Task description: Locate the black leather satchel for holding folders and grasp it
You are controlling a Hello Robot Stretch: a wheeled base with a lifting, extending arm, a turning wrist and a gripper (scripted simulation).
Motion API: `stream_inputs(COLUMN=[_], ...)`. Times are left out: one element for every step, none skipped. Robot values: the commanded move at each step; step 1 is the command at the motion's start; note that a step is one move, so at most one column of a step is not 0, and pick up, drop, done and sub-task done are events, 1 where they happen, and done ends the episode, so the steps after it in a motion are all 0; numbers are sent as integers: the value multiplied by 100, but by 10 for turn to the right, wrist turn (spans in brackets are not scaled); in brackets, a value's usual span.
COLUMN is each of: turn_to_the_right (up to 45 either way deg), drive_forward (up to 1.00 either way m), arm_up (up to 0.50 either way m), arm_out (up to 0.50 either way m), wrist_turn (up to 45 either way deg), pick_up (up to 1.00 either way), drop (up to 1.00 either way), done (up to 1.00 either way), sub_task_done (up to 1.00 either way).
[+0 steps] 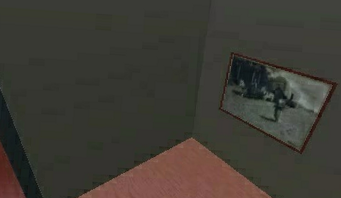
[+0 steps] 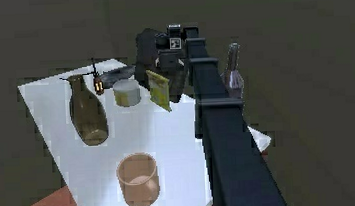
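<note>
In the arm side view a dark, boxy thing [image 2: 145, 42] that may be the black satchel stands at the far edge of a white table [image 2: 56, 116]. My arm [image 2: 222, 129] reaches up across the table. Its white marker squares [image 2: 175, 36] sit next to that dark thing. The gripper [image 2: 164, 64] shows as a dark body just below the squares, with a yellow packet [image 2: 160, 90] in front of it. I cannot tell whether it holds anything.
On the table stand a brown vase [image 2: 87, 113], a tan cup [image 2: 139, 179], a small white cup [image 2: 126, 92], a flat dark thing [image 2: 112, 70] and a slim bottle [image 2: 234, 68]. The forward view has a dark wall corner, a framed picture [image 1: 277, 99] and reddish floor [image 1: 193, 184].
</note>
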Motion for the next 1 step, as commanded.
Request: stream_inputs(turn_to_the_right=[0], drive_forward=[0], arm_up=[0], arm_out=[0], wrist_turn=[0], pick_up=[100], drop=[0], done=[0], sub_task_done=[0])
